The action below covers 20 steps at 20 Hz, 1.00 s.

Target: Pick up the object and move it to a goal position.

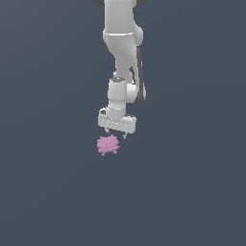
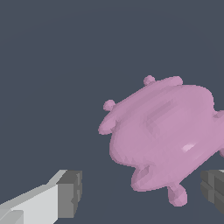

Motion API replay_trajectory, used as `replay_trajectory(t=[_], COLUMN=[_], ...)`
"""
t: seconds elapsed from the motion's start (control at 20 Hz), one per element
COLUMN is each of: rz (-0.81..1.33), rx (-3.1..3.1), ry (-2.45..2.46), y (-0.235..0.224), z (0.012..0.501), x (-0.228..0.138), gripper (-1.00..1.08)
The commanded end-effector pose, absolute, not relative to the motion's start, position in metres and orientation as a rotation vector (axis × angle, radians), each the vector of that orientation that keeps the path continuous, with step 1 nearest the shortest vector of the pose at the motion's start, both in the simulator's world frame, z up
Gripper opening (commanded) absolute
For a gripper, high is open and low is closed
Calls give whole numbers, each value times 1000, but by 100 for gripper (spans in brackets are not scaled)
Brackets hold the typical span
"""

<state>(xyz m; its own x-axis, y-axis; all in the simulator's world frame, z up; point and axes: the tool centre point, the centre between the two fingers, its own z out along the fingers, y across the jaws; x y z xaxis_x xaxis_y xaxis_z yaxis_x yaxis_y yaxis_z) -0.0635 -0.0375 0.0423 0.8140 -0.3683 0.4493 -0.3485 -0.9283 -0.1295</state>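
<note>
The object is a small pink lumpy blob [image 1: 107,144] with short bumps all round, lying on the dark grey floor. In the wrist view the pink blob [image 2: 164,131] fills much of the picture. My gripper [image 1: 116,134] hangs just above and slightly behind the blob, pointing down. Its jaws are open and hold nothing. In the wrist view the gripper [image 2: 142,191] shows one grey fingertip [image 2: 70,192] and the other fingertip [image 2: 214,189] at the picture's edge; the blob lies partly between them and beyond them, not gripped.
The white arm [image 1: 122,53] reaches down from the top of the exterior view. The flat dark grey floor [image 1: 192,192] stretches all round; no other objects show.
</note>
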Motion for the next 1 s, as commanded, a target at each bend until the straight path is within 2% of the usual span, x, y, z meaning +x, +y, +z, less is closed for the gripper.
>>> replay_trajectory(t=[0.0,0.45,0.95], rz=[-774,-829,-830], rx=[-2943,-2924,-2923], ry=[608,654,656], y=[-41,-47,-48], z=[40,37,29], x=[-70,-83,-79], gripper=[108,108,108])
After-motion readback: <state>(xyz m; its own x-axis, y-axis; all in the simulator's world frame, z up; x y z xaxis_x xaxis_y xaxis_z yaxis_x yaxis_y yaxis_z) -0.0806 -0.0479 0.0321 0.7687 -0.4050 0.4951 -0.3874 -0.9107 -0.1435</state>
